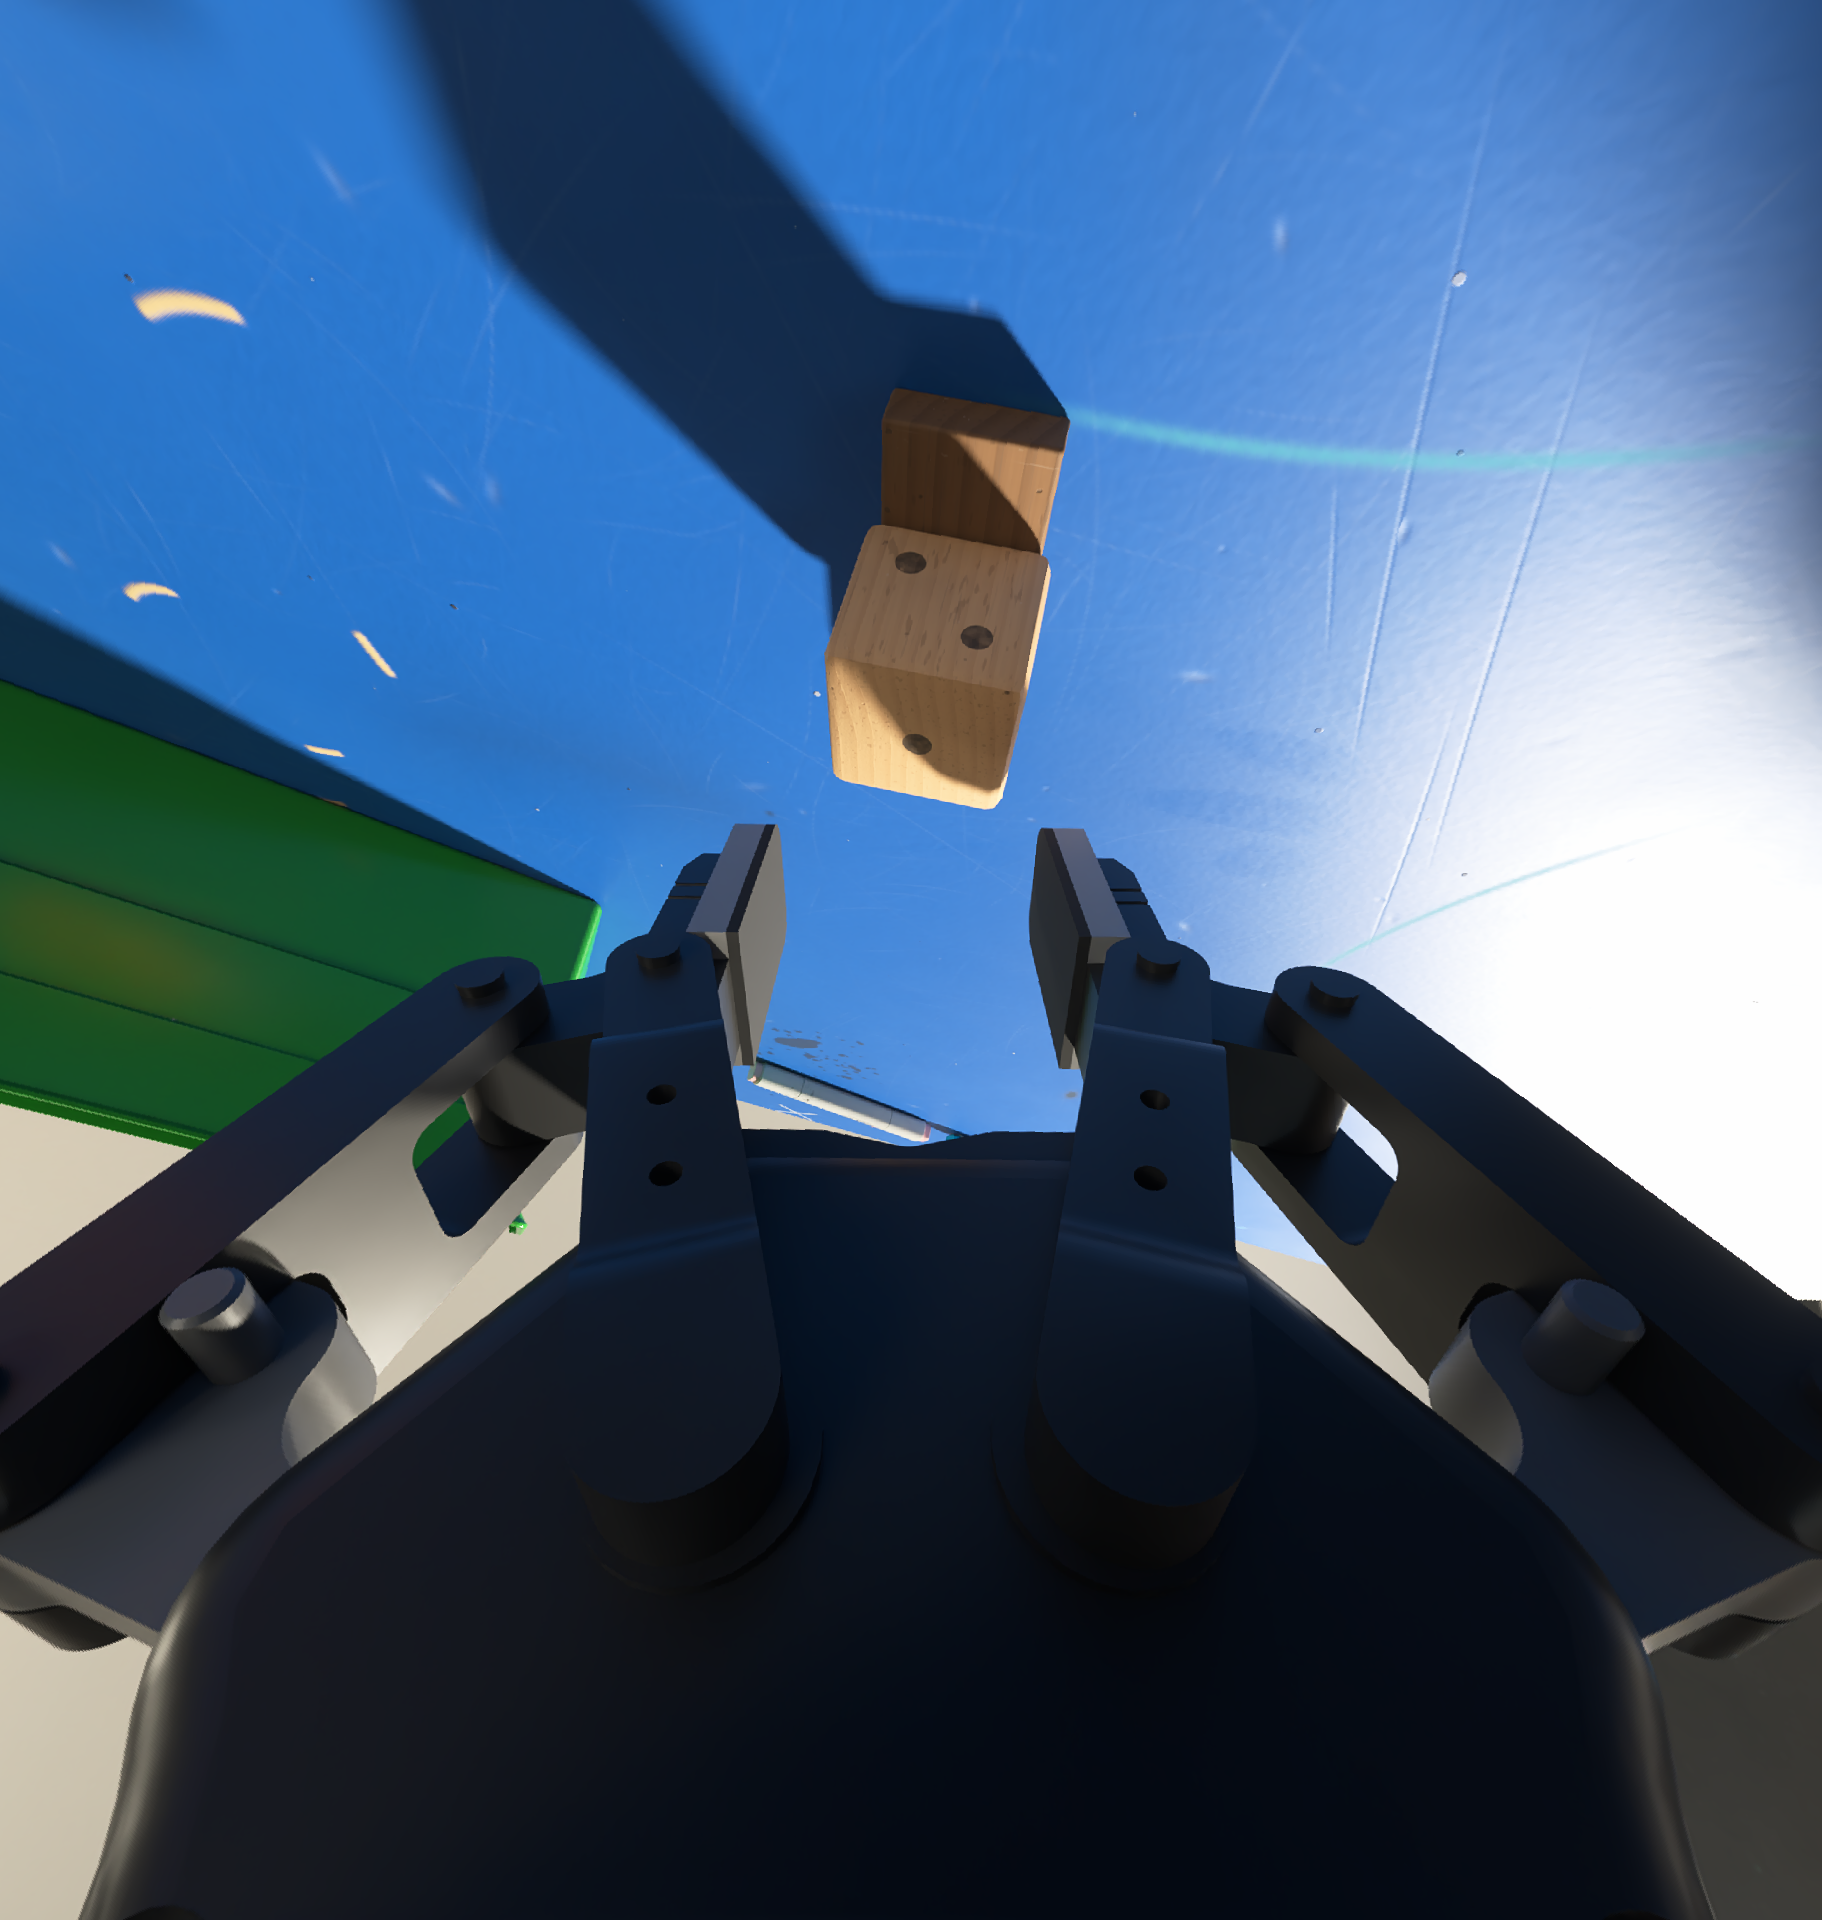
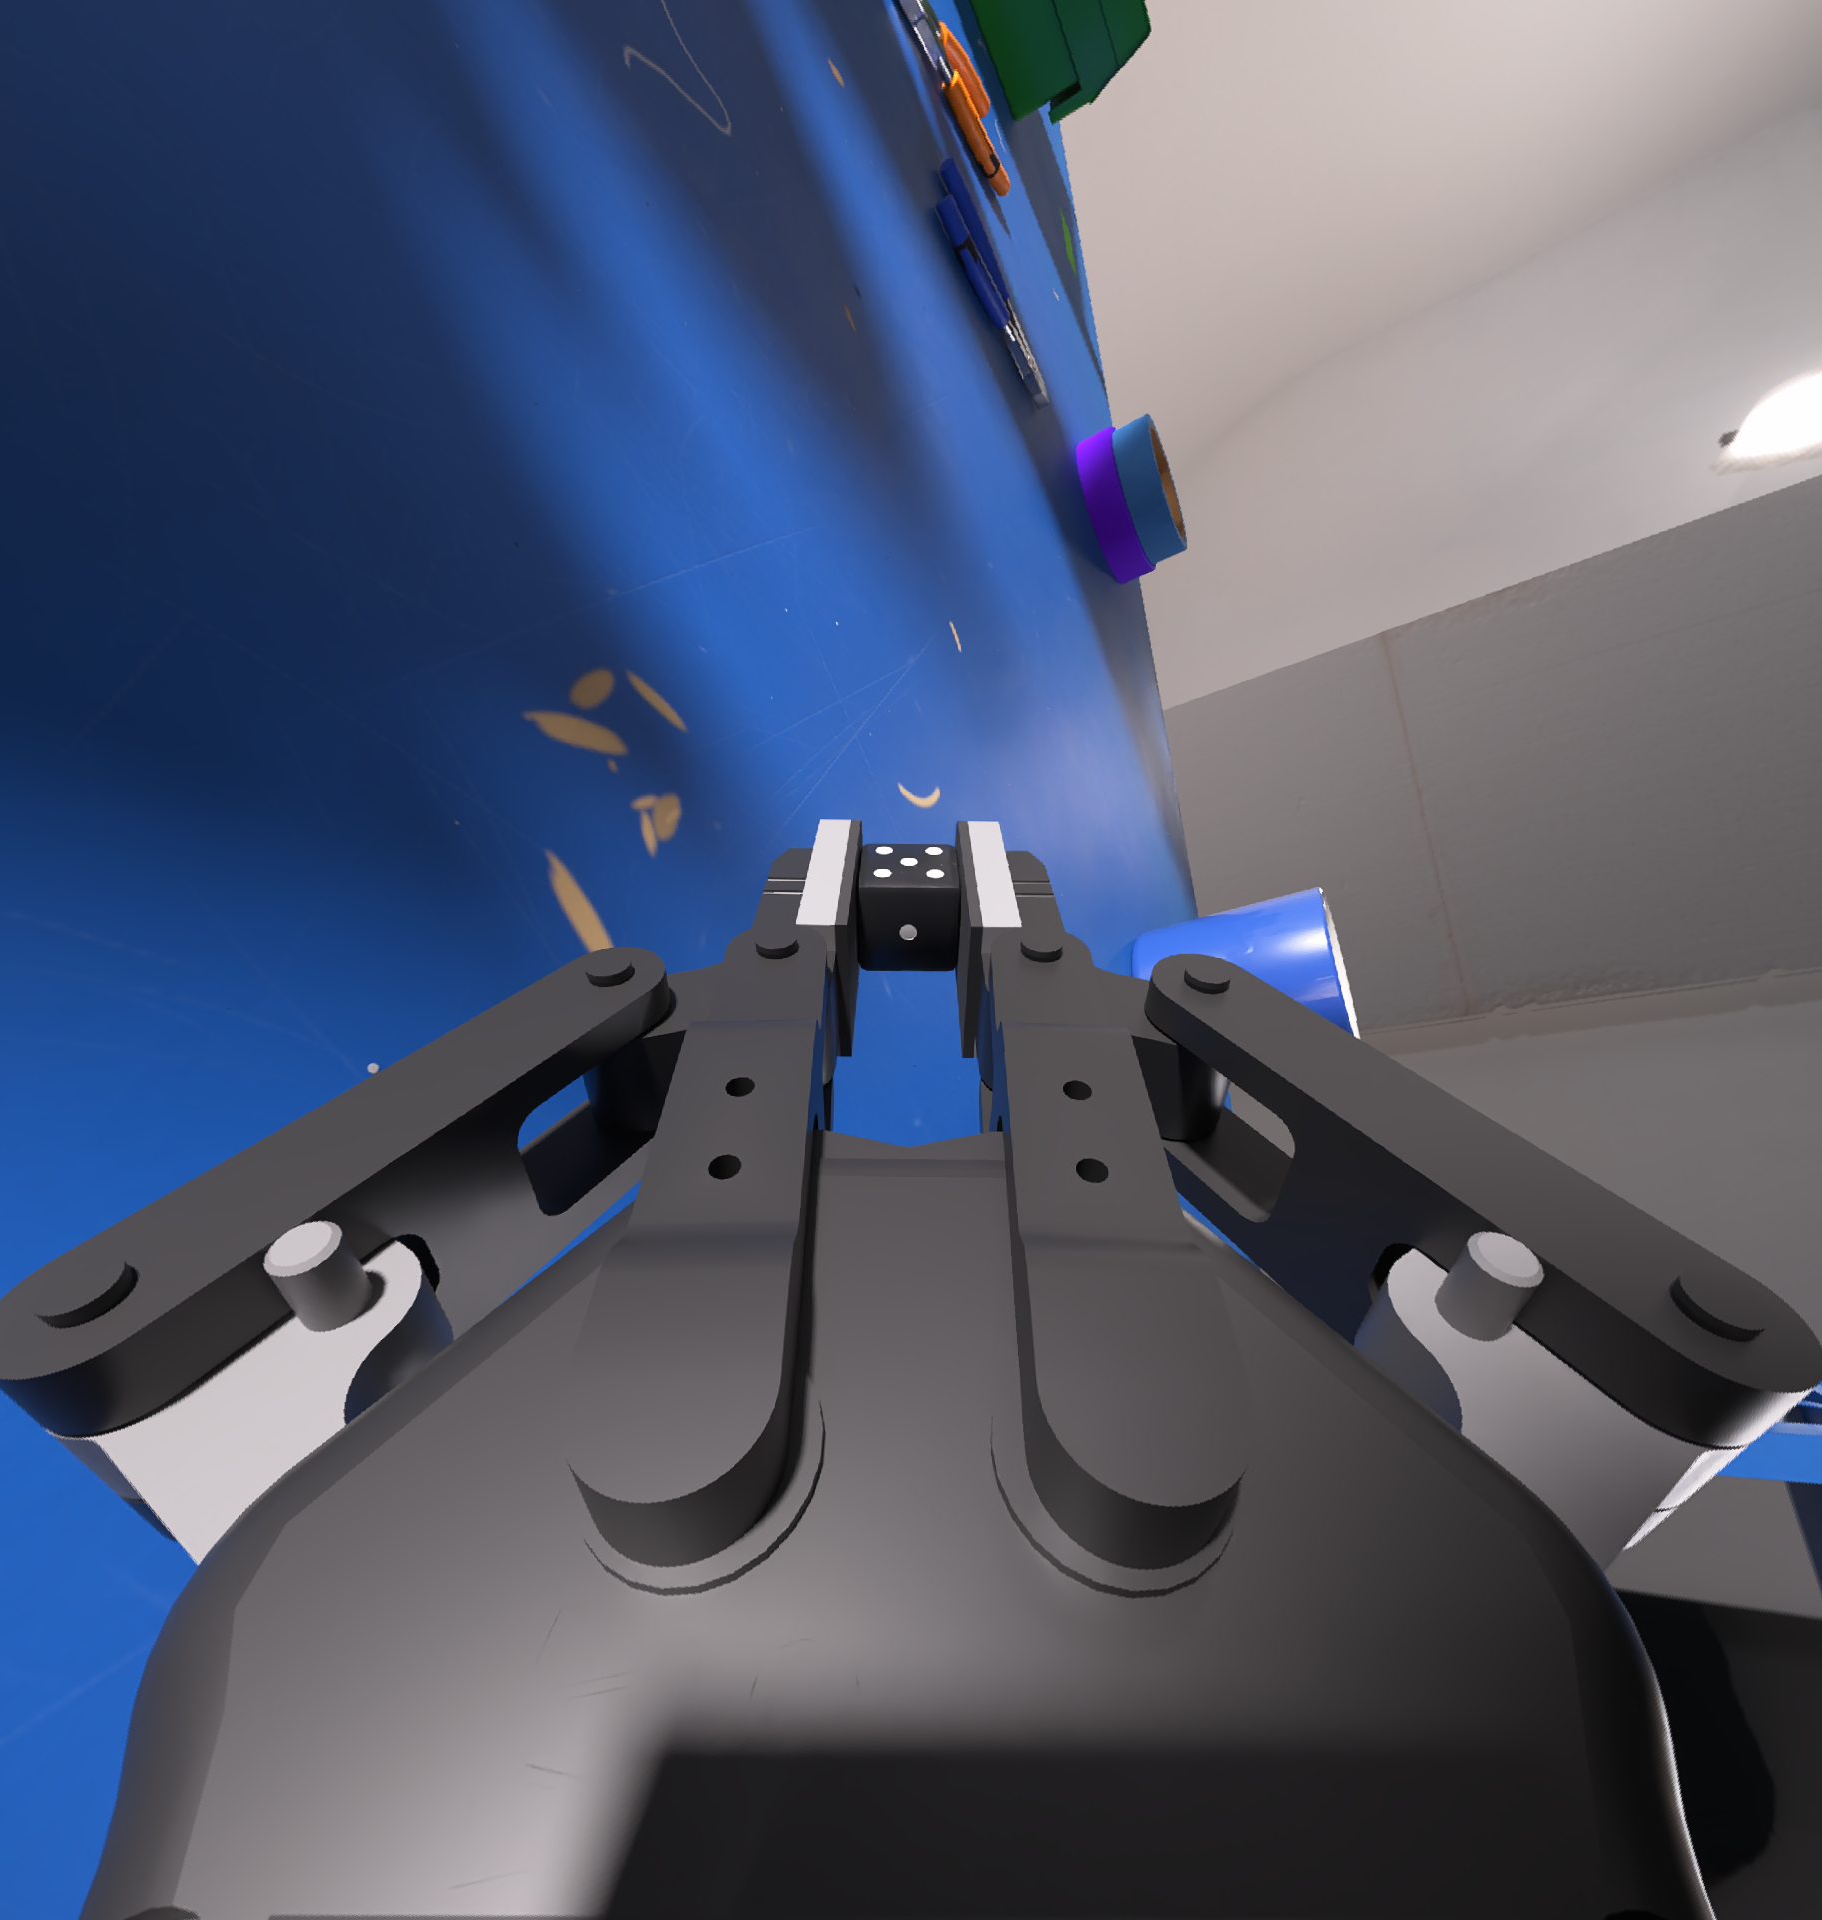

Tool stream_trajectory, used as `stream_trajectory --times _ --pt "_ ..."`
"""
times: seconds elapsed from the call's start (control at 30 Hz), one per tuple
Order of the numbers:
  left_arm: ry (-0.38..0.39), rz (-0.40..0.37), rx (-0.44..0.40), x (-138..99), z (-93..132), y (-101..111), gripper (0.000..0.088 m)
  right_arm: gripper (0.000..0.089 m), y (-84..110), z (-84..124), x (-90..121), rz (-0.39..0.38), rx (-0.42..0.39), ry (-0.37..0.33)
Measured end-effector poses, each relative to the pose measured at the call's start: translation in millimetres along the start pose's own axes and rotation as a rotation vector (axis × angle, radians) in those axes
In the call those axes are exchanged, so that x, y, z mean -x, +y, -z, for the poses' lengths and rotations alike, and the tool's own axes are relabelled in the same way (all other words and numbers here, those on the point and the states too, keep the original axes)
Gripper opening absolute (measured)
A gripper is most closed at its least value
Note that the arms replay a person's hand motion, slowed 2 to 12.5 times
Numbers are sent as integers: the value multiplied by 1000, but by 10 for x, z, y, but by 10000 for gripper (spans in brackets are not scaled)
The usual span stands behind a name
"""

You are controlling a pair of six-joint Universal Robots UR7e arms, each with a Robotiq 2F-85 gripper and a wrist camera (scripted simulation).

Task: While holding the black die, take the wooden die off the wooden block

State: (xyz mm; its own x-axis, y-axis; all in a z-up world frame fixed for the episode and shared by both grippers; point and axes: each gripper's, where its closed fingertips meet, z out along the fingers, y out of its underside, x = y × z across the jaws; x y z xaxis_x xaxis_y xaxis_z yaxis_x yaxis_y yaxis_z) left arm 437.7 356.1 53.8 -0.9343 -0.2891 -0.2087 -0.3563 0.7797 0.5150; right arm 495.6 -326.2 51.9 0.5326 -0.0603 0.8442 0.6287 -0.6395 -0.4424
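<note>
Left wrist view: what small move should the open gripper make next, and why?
Probably ease the left gripper forward to straddle the wooden die: its jaws are open, just short of it, and it still sits on the wooden block. The right gripper already clamps the black die.

You've got a wooden die (image 1: pixel 928 665) in pale, smooth-sanded grain with drilled pips; the wooden block (image 1: pixel 974 468) under it is darker, with straight grain. The blue tabletop (image 1: pixel 1302 623) is semi-gloss, scratched and chipped to tan. The black die (image 2: pixel 908 904) looks like matt plastic. Gripper links are matt dark metal; pins are satin grey.
</note>
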Motion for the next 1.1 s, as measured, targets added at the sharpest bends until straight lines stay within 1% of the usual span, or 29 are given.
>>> stream_trajectory --times 0.6,1.1 --pt "19 -35 14 2 -43 -58 433 159 0 0 0 2 0 2" --pt "40 -50 4 -31 -86 -125 432 159 0 2 2 3 0 1"
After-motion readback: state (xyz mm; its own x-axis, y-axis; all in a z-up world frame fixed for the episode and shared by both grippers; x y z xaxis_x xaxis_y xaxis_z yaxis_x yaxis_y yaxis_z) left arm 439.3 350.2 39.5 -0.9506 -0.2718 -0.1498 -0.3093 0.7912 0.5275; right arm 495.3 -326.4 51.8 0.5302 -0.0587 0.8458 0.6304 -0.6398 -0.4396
